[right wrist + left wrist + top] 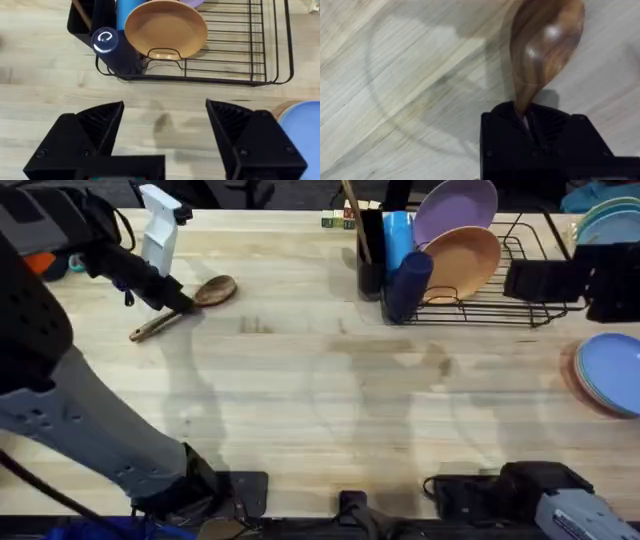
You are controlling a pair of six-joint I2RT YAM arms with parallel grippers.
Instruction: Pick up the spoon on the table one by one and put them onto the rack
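My left gripper [183, 302] pinches the spoon [190, 302] at the neck, just below the bowl, so the long handle trails free while it lies at the bench's [300, 400] far left. My right gripper [165, 125] hangs spread, facing the rack [510, 305], which holds an orange plate [462, 262] and a utensil cup [370, 250], well apart from the spoon.
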